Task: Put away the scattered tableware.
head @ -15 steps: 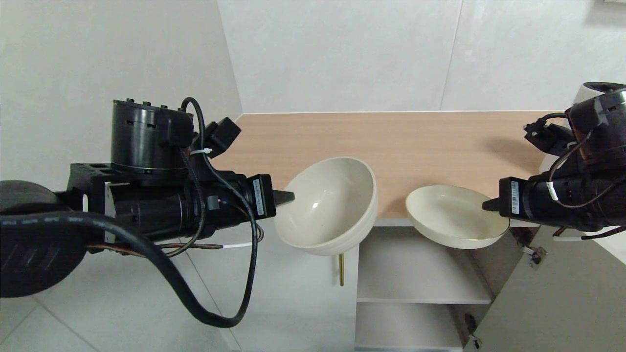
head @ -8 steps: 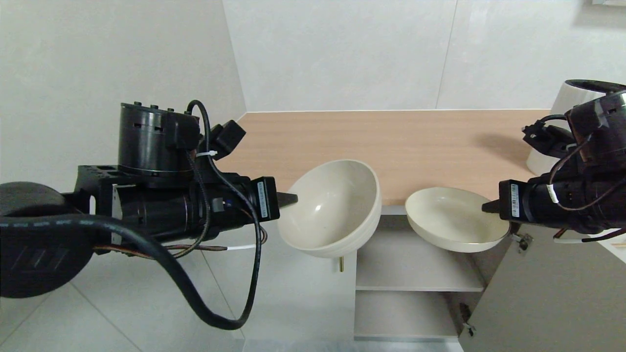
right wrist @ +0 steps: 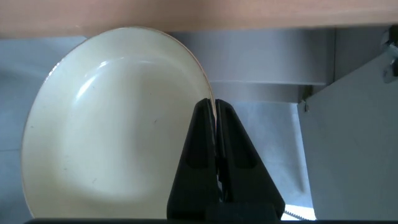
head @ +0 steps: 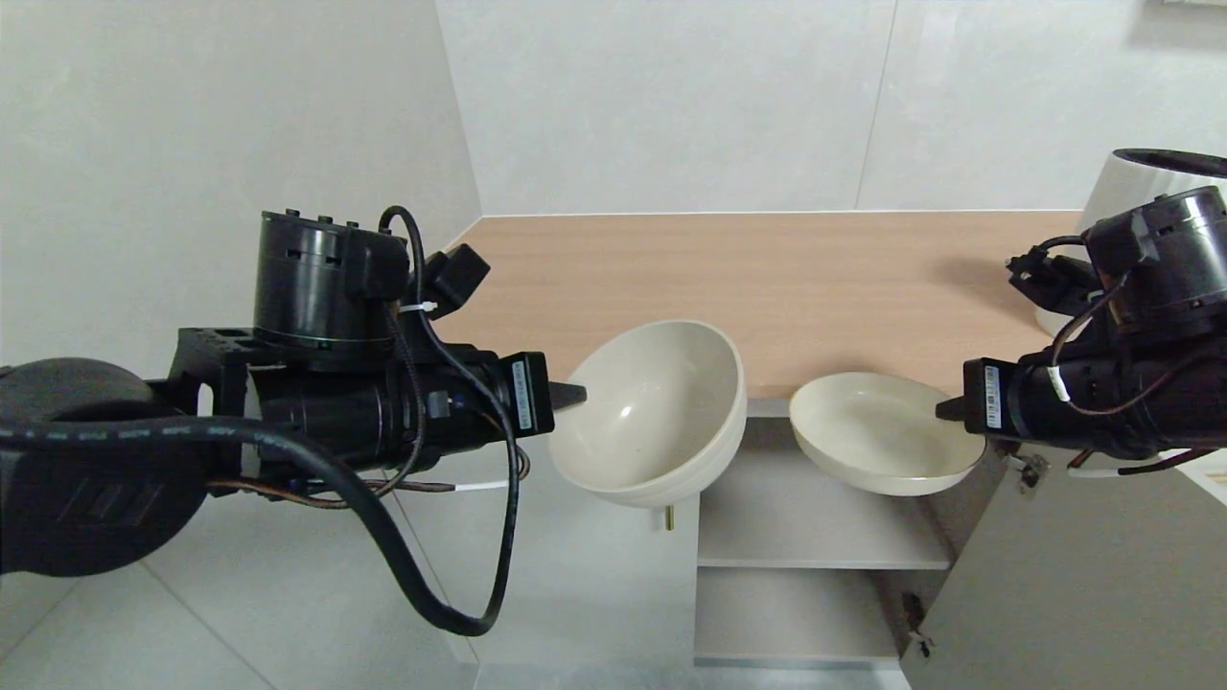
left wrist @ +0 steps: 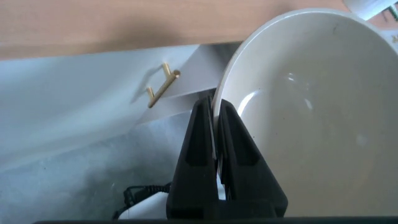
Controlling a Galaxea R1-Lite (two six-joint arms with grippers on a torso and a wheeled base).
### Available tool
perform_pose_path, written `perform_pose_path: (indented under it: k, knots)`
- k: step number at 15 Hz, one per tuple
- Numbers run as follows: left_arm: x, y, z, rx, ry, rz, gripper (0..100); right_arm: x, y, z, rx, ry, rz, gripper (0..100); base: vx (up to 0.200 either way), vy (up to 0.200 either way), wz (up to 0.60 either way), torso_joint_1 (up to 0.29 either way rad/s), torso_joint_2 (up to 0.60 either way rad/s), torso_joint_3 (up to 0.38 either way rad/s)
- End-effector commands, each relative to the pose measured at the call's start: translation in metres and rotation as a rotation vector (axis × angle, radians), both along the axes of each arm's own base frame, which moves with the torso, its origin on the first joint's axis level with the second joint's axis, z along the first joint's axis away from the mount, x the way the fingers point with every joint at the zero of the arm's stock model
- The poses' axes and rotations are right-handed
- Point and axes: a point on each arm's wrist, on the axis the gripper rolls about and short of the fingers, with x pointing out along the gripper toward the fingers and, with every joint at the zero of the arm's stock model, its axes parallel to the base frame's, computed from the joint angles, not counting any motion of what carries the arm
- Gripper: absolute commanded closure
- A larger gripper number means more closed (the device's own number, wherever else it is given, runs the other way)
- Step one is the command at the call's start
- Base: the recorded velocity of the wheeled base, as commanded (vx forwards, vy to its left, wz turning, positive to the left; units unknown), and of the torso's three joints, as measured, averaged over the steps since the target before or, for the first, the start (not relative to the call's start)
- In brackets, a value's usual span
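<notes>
Progress in the head view: both pieces are lifted, neither is stored. The left gripper (head: 575, 393) pinches the left rim of a deep bowl (head: 661, 412), held in the air just in front of the counter (head: 767, 278). The right gripper (head: 944, 410) pinches the right rim of a shallow plate (head: 877, 431) above the open cupboard's shelf (head: 815, 537). What remains, I judge, is setting each piece on a shelf and letting go — perhaps closing the door (head: 1074, 575) too. A pale jar (head: 1150, 177) at the far right is cut off and partly hidden by the arm.

Left wrist view: the fingers (left wrist: 200, 124) clamp the bowl's rim, one on each side, with a brass handle (left wrist: 163, 84) beyond.

Right wrist view: the fingers (right wrist: 202, 124) grip the plate's rim likewise — the shelves' depth is hard to make out.
</notes>
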Motion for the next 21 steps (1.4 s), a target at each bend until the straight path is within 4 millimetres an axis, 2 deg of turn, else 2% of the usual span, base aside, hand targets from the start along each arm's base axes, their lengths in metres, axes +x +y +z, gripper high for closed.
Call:
perform_pose_path:
  k: [1,12,19,21]
  knots:
    - [0.001,0.0,-0.001,0.002,0.003,0.0,100,0.002,0.001,-0.004,-0.006,0.013,0.002,100,0.0,0.0,0.0,-0.144,0.35,0.207]
    - [0.003,-0.001,-0.004,0.014,0.006,-0.002,100,0.006,0.003,-0.013,-0.039,0.041,0.018,100,0.0,0.0,0.0,-0.171,0.45,0.273]
    - [0.006,0.0,-0.005,0.016,0.007,0.005,100,0.011,0.005,-0.021,-0.047,0.065,0.021,100,0.0,0.0,0.0,-0.024,0.08,0.055]
    - [0.007,0.0,-0.008,0.021,0.016,0.005,100,0.023,0.016,-0.037,-0.061,0.096,0.039,100,0.0,0.0,0.0,0.0,0.0,0.0]
